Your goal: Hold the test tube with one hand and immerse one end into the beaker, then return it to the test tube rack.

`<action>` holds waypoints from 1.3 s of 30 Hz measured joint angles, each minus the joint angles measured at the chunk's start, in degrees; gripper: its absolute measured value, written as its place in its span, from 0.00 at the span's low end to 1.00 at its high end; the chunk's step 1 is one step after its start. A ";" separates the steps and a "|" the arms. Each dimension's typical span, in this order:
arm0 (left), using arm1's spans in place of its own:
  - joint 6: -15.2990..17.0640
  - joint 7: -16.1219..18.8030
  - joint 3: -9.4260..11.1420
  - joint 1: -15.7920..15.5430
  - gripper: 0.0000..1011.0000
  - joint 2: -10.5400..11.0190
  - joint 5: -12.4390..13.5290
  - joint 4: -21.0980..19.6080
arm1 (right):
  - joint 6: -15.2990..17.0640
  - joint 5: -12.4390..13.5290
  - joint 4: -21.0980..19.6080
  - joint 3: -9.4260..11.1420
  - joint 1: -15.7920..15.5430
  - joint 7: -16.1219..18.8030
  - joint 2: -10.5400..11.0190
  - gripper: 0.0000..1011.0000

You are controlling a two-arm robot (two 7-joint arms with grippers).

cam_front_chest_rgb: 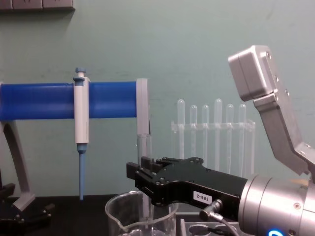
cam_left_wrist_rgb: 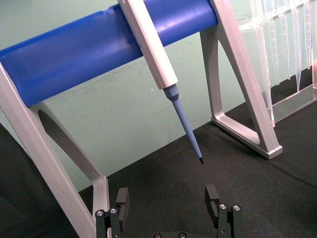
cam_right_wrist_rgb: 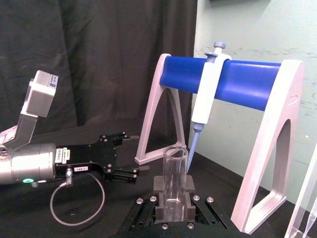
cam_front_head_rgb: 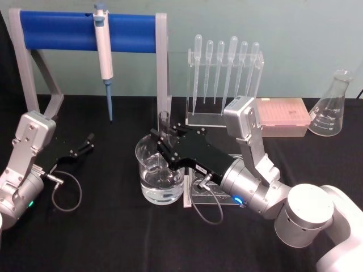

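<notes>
currently the right fingers [cam_front_head_rgb: 156,140] clamp the upright test tube [cam_front_head_rgb: 164,119] dipping into the beaker [cam_front_head_rgb: 148,187]; left fingers [cam_front_head_rgb: 87,141] apart.

A lab: beaker [cam_front_head_rgb: 154,188], pipettor [cam_front_head_rgb: 103,51], racked pipettes [cam_front_head_rgb: 224,68] and a conical flask [cam_front_head_rgb: 332,107].

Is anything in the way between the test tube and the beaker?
Nothing visible. The right end effector grips the test tube upright right above the open mouth of the beaker, with no other item between them.
</notes>
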 joint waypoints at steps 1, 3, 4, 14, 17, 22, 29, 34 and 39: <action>0.00 0.00 0.00 0.00 0.99 0.00 0.00 0.00 | 0.00 0.00 0.00 0.00 0.00 0.00 0.00 0.22; 0.00 0.00 0.00 0.00 0.99 0.00 0.00 0.00 | 0.00 0.00 -0.01 0.00 0.00 0.00 0.00 0.22; 0.00 0.00 0.00 -0.01 0.99 0.00 0.00 0.00 | 0.00 0.00 0.00 0.00 0.00 0.00 0.00 0.22; 0.00 0.00 0.00 0.00 0.99 0.00 0.00 0.00 | 0.00 0.00 -0.01 0.00 0.00 0.00 0.00 0.22; 0.00 0.00 0.00 0.00 0.99 0.00 0.00 0.00 | 0.00 0.00 0.00 0.00 0.00 0.00 0.00 0.22; 0.00 0.00 0.00 0.00 0.99 0.00 0.00 0.00 | 0.00 0.00 0.00 0.00 0.00 0.00 0.00 0.22; 0.00 0.00 0.00 0.00 0.99 0.00 0.00 0.00 | 0.00 0.00 0.00 0.00 0.00 0.00 0.00 0.22; 0.00 0.00 0.00 0.00 0.99 0.00 0.00 0.00 | 0.00 0.00 0.00 0.00 0.00 0.00 0.00 0.22; 0.00 0.00 0.00 0.00 0.99 0.00 0.00 0.00 | 0.00 0.00 0.00 0.00 0.00 0.00 0.00 0.22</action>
